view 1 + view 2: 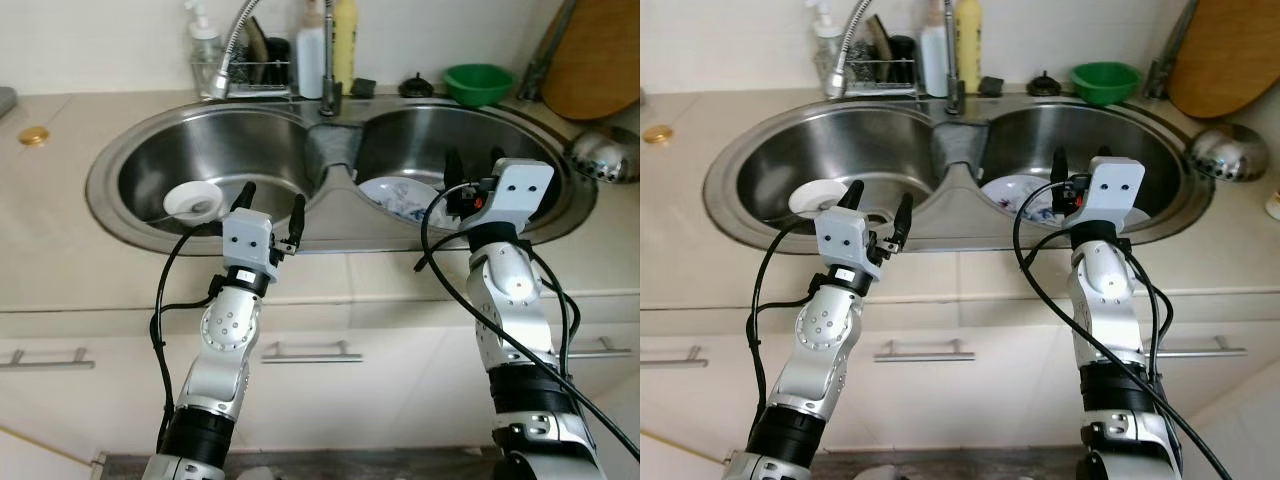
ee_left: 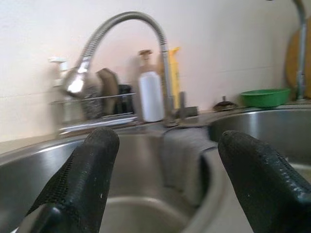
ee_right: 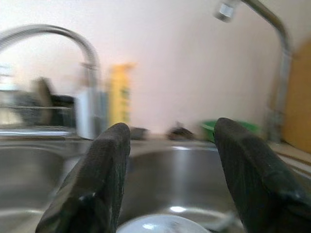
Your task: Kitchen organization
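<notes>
I have both arms raised at the front edge of the double sink [image 1: 150, 232], which is set into the beige bench [image 1: 60, 250]; my left claw [image 1: 271, 206] hovers over the near rim of the left basin with its two black fingers [image 2: 80, 184] spread apart and nothing between them; just beyond it, down in that basin, sits a small white bowl [image 1: 194, 203], close to the left finger though I cannot tell whether they touch; my right claw [image 1: 472, 172] hangs over the near side of the right basin, fingers likewise parted and empty; below and just ahead of it a white plate with a blue pattern [image 1: 400, 197] lies in the basin, leaning toward the divider between the two bowls of the sink; a grey cloth [image 1: 338, 150] drapes over that divider, under the base of the tap [image 1: 327, 60]; a flexible silver spray hose [image 1: 228, 50] arches over the left basin from the back; behind the sink, along the wall, stand a clear pump bottle [image 1: 203, 45], a wire rack [image 1: 258, 75] with dark items I cannot make out, a white bottle [image 1: 311, 55] and a yellow bottle [image 1: 345, 42]; further right on the bench rests a green bowl [image 1: 478, 83], a round wooden board [image 1: 600, 60] leans against the wall, and a steel colander [image 1: 605, 153] lies near the sink's right rim; a small gold lid [image 1: 33, 135] sits on the bench far left; cupboard drawers with bar handles [image 1: 310, 351] run below.
</notes>
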Controlling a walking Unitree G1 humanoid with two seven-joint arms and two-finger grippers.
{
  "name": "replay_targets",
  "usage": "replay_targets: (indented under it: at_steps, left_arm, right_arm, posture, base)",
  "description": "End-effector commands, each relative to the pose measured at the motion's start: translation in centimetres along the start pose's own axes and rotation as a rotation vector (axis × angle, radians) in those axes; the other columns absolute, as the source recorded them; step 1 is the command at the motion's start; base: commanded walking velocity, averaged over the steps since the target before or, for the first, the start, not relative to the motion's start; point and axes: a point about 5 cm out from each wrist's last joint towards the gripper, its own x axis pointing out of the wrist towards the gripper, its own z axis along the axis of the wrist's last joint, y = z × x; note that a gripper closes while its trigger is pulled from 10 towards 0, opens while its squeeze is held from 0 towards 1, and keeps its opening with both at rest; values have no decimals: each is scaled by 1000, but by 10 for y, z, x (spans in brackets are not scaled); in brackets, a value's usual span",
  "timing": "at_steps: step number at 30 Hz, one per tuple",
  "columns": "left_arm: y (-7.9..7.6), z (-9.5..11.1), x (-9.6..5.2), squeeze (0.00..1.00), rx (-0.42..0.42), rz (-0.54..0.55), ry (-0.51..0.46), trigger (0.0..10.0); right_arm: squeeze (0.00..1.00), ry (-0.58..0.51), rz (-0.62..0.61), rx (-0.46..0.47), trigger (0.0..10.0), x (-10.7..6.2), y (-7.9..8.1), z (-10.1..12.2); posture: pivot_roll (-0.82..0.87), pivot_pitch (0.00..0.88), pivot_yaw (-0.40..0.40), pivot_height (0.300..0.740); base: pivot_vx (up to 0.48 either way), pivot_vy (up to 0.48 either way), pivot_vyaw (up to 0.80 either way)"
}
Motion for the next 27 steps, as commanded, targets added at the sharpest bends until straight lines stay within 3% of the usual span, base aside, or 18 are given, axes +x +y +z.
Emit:
replay_targets:
  at_steps: [1, 8, 27]
  left_arm:
    - [3, 2, 1, 0, -1, 7, -4, 10000]
    - [3, 2, 1, 0, 1, 7, -7, 10000]
    - [3, 5, 0, 0, 23, -2, -33, 10000]
  right_arm:
    - [0, -28, 32, -19, 10000, -2, 8, 6]
    - [0, -27, 34, -28, 10000, -6, 11, 7]
    - [0, -63, 27, -31, 10000, -13, 11, 13]
  posture:
    - [-72, 0, 5, 740]
    - [-72, 0, 6, 740]
    - [-74, 0, 7, 740]
  base:
    - [0, 480, 0]
    - [0, 480, -229]
    - [0, 0, -800]
